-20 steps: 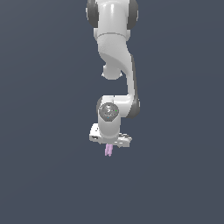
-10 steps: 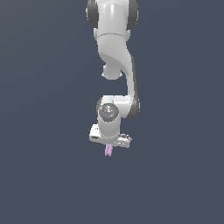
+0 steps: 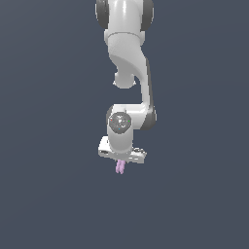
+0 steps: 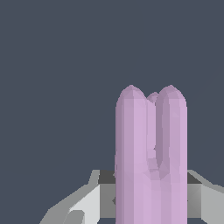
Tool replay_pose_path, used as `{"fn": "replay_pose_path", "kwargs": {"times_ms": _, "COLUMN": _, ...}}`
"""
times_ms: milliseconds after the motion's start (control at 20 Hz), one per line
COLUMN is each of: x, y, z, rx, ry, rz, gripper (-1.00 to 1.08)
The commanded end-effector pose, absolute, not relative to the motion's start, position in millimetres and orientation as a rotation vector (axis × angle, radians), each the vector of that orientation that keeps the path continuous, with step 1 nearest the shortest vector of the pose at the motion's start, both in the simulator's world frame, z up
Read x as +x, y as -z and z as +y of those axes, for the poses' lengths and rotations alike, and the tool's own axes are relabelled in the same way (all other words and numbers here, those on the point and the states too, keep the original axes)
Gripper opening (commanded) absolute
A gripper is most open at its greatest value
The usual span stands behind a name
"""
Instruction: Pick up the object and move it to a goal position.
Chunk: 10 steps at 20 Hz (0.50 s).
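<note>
The object, a slim pale pink-lilac stick [image 3: 120, 167] with a lengthwise groove, hangs down from under my gripper [image 3: 121, 163] in the exterior view. The gripper is shut on it, and only the stick's lower end shows below the hand. In the wrist view the stick [image 4: 151, 157] fills the middle, pointing away from the camera, with grey fingers [image 4: 83, 203] on either side of its base. The gripper points down below the white arm [image 3: 127, 58], above a plain dark grey ground.
Only the flat dark grey background [image 3: 48, 194] surrounds the arm; no other objects, edges or goal marker show.
The arm and the held stick have barely moved; the gripper stays shut on the stick at about the same place.
</note>
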State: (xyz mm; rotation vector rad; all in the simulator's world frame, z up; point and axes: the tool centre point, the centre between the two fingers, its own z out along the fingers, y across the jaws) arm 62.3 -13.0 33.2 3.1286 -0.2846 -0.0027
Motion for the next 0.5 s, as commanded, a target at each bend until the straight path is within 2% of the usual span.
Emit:
{"fn": "replay_pose_path", "kwargs": {"times_ms": 0, "x": 65.8, "y": -46.4, "z": -15.0, "rx": 3.129, "ry": 0.0, "rz": -0.285, "gripper": -1.0}}
{"fn": "replay_pose_path", "kwargs": {"times_ms": 450, "x": 84.7, "y": -122.2, "z": -26.6, "rx": 3.128, "ry": 0.0, "rz": -0.286, "gripper": -1.0}}
